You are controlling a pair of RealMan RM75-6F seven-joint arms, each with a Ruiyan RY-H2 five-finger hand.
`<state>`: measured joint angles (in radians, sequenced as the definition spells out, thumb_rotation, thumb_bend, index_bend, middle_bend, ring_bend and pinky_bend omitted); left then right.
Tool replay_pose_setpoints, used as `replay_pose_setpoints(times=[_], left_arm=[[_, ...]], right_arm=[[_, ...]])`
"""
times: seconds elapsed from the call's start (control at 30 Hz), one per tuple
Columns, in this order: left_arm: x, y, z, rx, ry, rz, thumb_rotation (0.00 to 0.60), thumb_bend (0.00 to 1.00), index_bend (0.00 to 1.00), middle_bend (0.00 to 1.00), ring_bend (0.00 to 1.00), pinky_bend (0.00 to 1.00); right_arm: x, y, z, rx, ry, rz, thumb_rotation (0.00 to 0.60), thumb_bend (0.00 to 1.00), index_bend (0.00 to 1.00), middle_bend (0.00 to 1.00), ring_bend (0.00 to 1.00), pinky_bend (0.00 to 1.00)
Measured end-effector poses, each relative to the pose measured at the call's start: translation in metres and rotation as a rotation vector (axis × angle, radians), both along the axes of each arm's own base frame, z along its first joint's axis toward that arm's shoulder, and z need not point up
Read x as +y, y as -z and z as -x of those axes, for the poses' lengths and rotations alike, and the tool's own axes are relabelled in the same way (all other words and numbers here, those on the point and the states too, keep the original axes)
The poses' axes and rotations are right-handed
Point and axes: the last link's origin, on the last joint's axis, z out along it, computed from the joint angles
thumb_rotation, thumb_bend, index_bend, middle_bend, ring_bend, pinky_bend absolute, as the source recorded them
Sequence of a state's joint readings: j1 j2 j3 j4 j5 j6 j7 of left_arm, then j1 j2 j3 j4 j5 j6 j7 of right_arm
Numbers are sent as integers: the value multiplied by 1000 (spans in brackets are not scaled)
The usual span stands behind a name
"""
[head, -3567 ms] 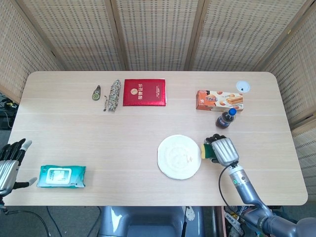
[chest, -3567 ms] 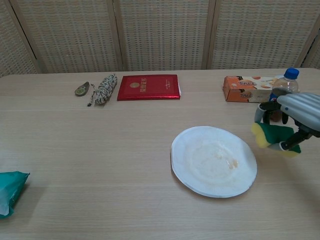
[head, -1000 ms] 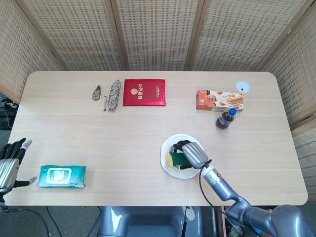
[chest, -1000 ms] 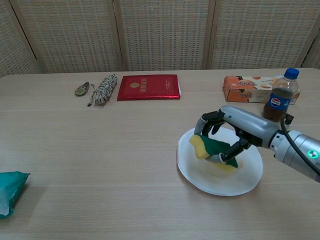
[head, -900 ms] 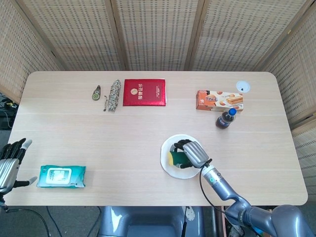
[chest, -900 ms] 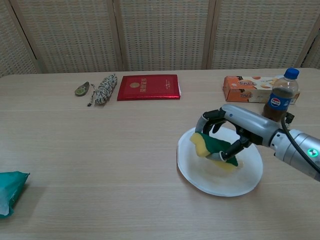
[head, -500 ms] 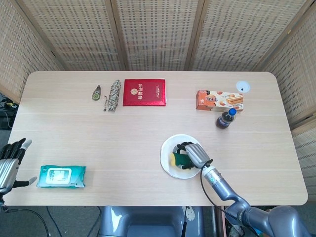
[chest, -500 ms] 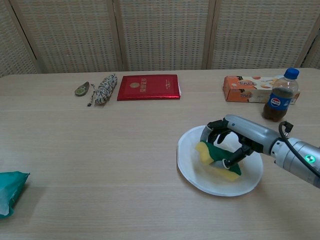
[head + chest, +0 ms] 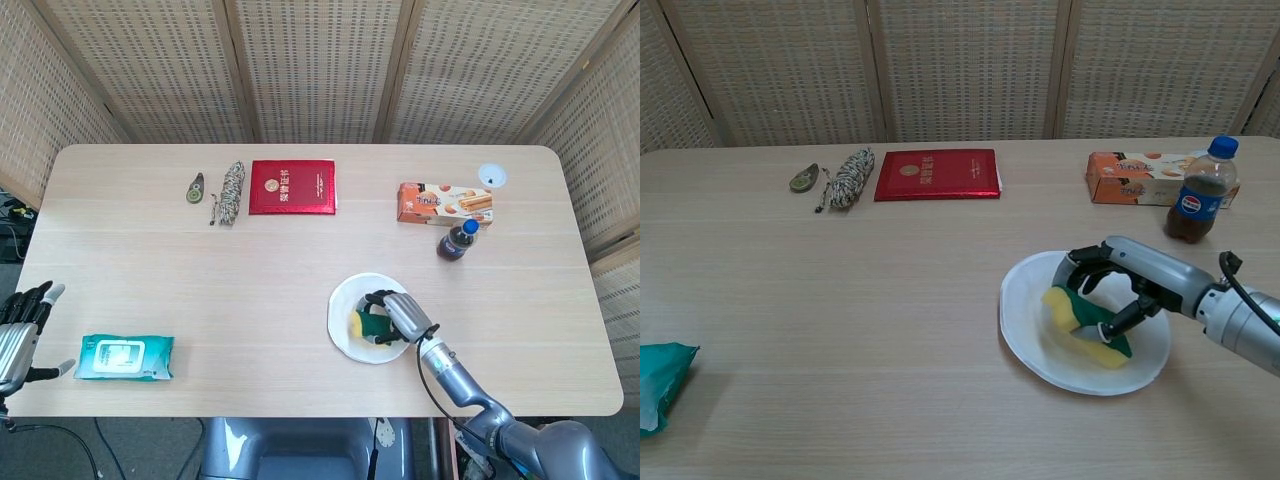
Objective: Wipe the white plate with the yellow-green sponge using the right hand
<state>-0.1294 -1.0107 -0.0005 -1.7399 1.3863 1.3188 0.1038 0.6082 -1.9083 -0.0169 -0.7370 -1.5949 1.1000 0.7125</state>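
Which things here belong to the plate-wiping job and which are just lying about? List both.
Job:
- plate
- sponge
- right hand, holding the sponge on the plate

Lying about:
- red booklet
- rope bundle
- snack box
- cola bottle
- wet wipes pack
- left hand, idle at the table edge

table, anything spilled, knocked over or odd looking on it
Nothing stands out. The bottle stands upright and capped, the plate lies flat, and the right hand holds the sponge on it.
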Motion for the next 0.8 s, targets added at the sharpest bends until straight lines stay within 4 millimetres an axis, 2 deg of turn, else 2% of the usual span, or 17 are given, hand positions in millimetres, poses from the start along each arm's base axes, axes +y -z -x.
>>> replay_pose_setpoints(times=[0.27, 0.57, 0.8], left_arm=[[-1, 0, 0, 0, 2, 1, 600, 0, 0, 0, 0, 0], [0, 0, 0, -2, 2, 2, 600, 0, 0, 0, 0, 0], [-1, 0, -1, -3, 4, 3, 600, 0, 0, 0, 0, 0]], right_arm=[[4, 3, 6, 24, -36, 19, 600, 296, 435, 516, 320, 300], [-5, -12, -7, -82, -44, 79, 600, 296, 442, 524, 320, 300], [-7, -11, -1, -44, -17, 89, 600, 296, 442, 524, 320, 299]])
